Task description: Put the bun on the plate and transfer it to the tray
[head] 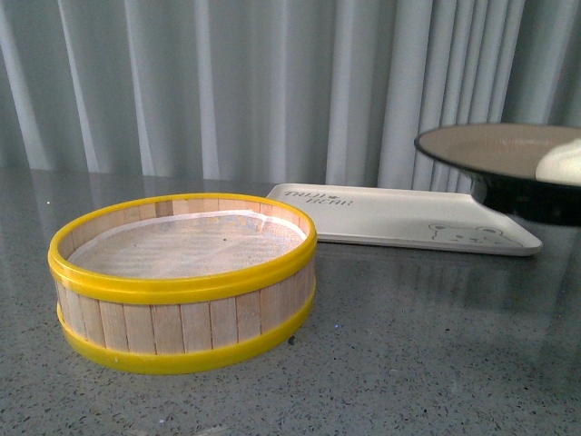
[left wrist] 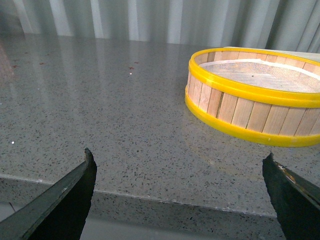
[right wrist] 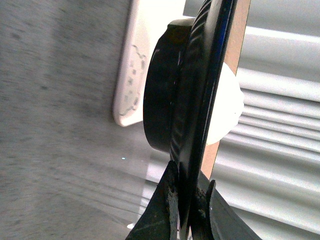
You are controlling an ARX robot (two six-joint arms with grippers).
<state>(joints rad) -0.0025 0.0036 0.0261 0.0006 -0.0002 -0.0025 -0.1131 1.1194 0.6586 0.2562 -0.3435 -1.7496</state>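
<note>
Right hand (right wrist: pixel 190 179) is clamped on the black rim of the plate (head: pixel 481 150), holding it clear of the worktop (head: pixel 408 354) by the right end of the tray (head: pixel 390 216), with the bun (head: pixel 563 163) resting on its beige inside. Left hand (left wrist: pixel 179 156) hangs low over the worktop, fingers spread wide and holding nothing, near the yellow-banded steamer basket (head: pixel 182 282).

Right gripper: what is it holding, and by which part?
The right gripper pinches the plate at its rim; the bun lies on it. The left gripper holds nothing.
</note>
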